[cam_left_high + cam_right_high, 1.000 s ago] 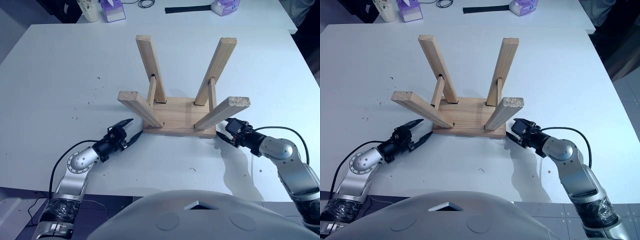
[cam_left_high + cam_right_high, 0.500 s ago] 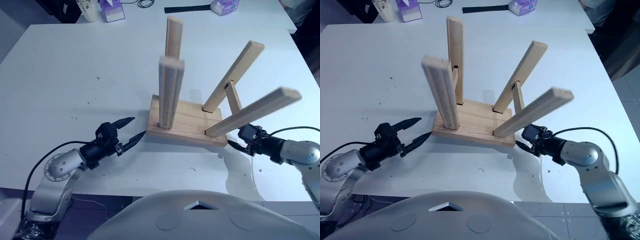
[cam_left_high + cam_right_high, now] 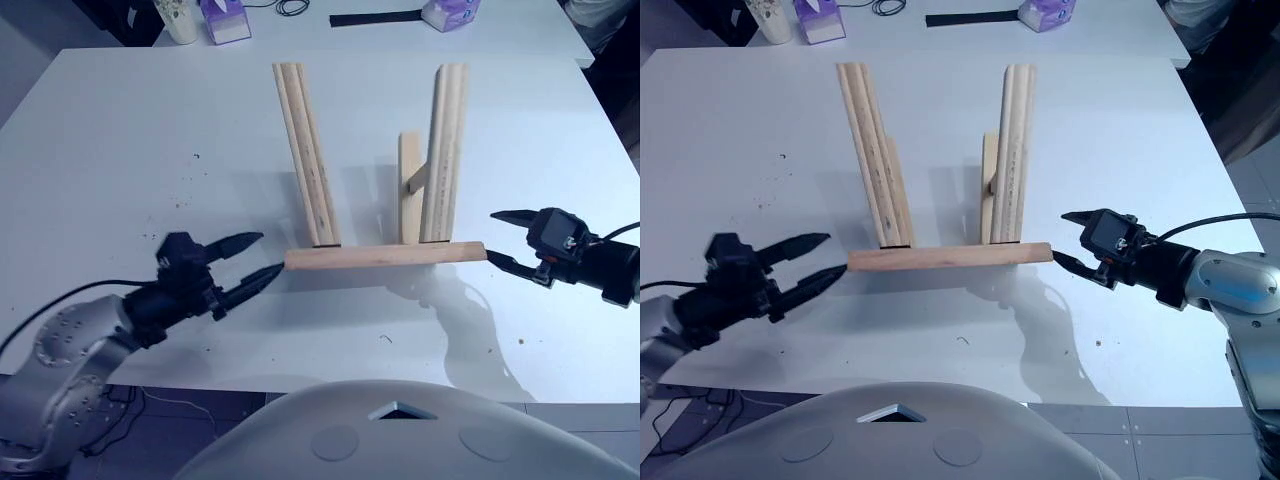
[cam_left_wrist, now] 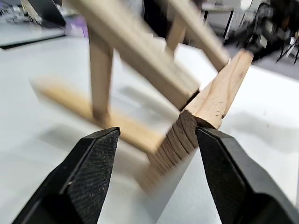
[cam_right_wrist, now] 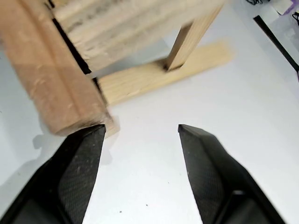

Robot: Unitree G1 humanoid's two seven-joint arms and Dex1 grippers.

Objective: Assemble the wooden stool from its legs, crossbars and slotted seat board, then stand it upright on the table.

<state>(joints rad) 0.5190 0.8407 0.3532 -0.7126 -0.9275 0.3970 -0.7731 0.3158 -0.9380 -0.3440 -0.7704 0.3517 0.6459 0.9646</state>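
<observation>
Though both hands are spread wide with nothing in them, the stool (image 3: 310, 170) is held up between them, a fingertip pressing each end of the seat. The left hand (image 3: 268, 254) is raised over the near-left part of the table (image 3: 120, 120), and its lower fingertip is right at the left end of the seat (image 3: 380, 257). From the left wrist cam, the seat's corner sits in the gap between the two black fingers (image 4: 88, 172), and one of them touches it. The right hand (image 3: 493, 236) is on the opposite side. It's just as open, with the lower tip against the seat's right end and the upper tip apart from it.

The stool is in the middle of the table. The seat is edge-on toward the robot and shows as a thin strip, and the legs (image 3: 445, 150) point away across the table. A short crossbar (image 3: 410, 165) pokes out next to the right-hand legs. The wood is smeared, but the stool is clearly tipped up, with its seat on edge.

The table is plain white, with dark specks (image 3: 182, 201) scattered on the left. Along the far edge are a patterned cup (image 3: 180, 20), a purple tissue box (image 3: 225, 22) with a tissue sticking out, a coiled cable (image 3: 293, 7), a black strip (image 3: 375, 18) and a second tissue box (image 3: 450, 12). I can't see what's in the cup.
</observation>
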